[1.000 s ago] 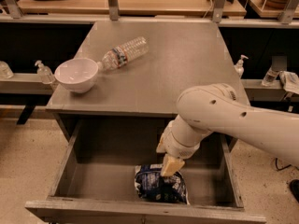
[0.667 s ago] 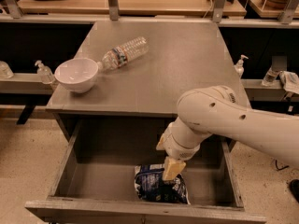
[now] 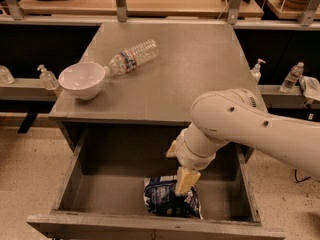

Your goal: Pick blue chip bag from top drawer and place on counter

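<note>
The end effector (image 3: 183, 188) hangs inside the open top drawer (image 3: 102, 194) — right at the blue chip bag (image 3: 161, 202).

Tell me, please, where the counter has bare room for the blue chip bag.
The counter is bare across its right half, from the water bottle to the right edge. The left side is crowded by the white bowl and bottle. The gripper is in the top drawer, at the blue chip bag.

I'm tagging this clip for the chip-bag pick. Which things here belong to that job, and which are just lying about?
Job: blue chip bag, top drawer holding it, counter, gripper down at the bag.
Lying about: white bowl, clear plastic water bottle on its side, both on the counter.
</note>
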Controlling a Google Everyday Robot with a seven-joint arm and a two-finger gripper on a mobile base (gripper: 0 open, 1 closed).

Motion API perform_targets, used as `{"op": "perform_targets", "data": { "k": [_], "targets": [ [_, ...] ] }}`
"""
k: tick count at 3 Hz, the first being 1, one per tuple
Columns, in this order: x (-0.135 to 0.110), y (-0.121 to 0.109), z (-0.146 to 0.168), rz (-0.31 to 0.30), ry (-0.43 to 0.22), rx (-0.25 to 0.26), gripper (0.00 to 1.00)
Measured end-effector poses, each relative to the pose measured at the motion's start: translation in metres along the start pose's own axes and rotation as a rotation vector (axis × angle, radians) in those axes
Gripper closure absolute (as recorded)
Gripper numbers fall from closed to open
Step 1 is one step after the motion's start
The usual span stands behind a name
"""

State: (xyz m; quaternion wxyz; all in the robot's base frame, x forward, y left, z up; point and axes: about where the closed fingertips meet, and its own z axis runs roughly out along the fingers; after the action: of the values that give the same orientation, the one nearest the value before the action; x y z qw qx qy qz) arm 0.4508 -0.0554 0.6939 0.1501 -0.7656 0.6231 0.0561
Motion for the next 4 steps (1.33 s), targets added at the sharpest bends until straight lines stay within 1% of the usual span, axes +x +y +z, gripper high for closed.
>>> {"op": "perform_targets", "data": {
  "k": [1,2,3,4],
  "targets": [
    [-0.002,0.003,0.005,-0.009,0.006,-0.029,0.34],
    [-0.001,0.008,0.012,0.008,-0.003,-0.050,0.34],
    [-0.002,0.013,0.020,0.027,-0.016,-0.062,0.34],
    [-0.006,0.024,0.027,0.046,-0.042,-0.066,0.32]
  ]
}}
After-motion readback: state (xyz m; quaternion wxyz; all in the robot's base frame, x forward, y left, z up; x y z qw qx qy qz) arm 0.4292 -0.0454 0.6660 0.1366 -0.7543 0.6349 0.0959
